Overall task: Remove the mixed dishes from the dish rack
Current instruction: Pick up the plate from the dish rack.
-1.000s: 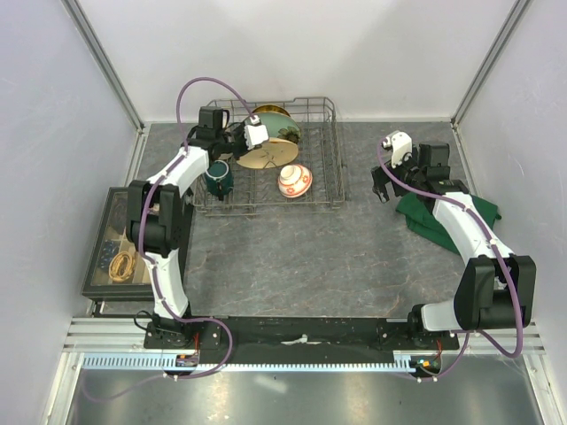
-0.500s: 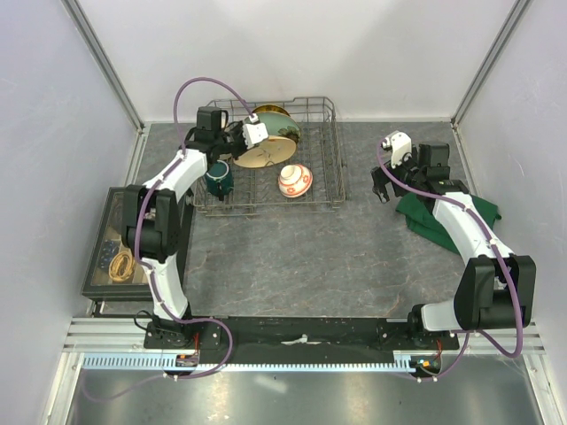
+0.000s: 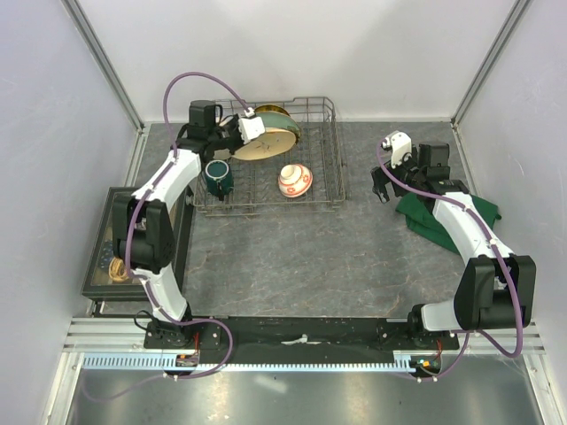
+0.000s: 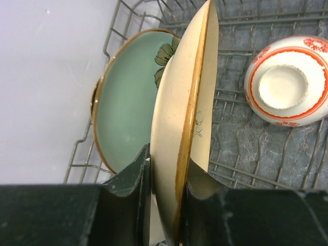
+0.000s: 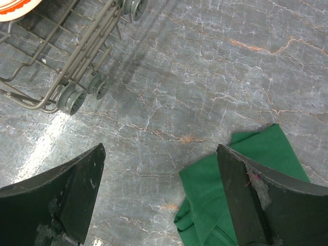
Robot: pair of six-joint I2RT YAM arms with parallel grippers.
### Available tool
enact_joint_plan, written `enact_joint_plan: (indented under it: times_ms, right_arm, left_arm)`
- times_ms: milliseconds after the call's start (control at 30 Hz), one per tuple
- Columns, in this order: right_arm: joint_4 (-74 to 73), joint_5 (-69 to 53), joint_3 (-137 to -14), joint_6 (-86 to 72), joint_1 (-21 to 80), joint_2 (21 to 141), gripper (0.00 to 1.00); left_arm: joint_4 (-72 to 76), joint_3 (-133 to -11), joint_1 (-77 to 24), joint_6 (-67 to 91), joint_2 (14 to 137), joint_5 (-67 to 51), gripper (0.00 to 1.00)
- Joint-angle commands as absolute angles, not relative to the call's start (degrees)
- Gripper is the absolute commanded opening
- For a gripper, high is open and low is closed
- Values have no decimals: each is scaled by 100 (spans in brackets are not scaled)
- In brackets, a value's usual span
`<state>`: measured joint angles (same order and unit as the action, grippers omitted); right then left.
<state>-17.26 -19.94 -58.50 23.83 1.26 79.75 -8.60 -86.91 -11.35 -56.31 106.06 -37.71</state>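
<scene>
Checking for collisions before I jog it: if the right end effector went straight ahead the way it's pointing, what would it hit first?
Most likely the bare grey table, between the dish rack and the green cloth. The cloth's edge sits close to that line, so depth is uncertain.

Looking down past the right gripper (image 5: 160, 148), dark fingers (image 5: 72, 189) spread wide with nothing between them, onto a grey veined table (image 5: 205, 66). At upper left, a corner of the wire dish rack (image 5: 77, 46), standing on small round feet (image 5: 77, 97), with a sliver of the red-and-white patterned bowl (image 5: 18, 6) inside at the frame's edge. At lower right, a rumpled green cloth (image 5: 241, 174) lying flat on the table, just beside the right-hand finger and well apart from the rack.
</scene>
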Motion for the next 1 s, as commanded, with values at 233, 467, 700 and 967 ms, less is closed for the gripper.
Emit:
enact_joint_plan:
  times_ms: [233, 467, 700, 967]
  right_arm:
    - [-1626, -2206, -5783, 2408, 105, 7893, 98]
    - [-1617, -2347, -5775, 2364, 105, 7814, 98]
    - [-1635, -2470, -5792, 2329, 97, 7770, 98]
    - [-1626, -2514, -5757, 2329, 105, 7752, 98]
  left_arm:
    - [-755, -9088, -1160, -4255, 9124, -3797, 1]
    - [-1668, -8886, -1160, -2956, 8201, -3823, 2]
    - [-2924, -8446, -1160, -2479, 7243, -4517, 2]
    - [-4394, -7823, -1160, -2566, 6882, -5317, 1]
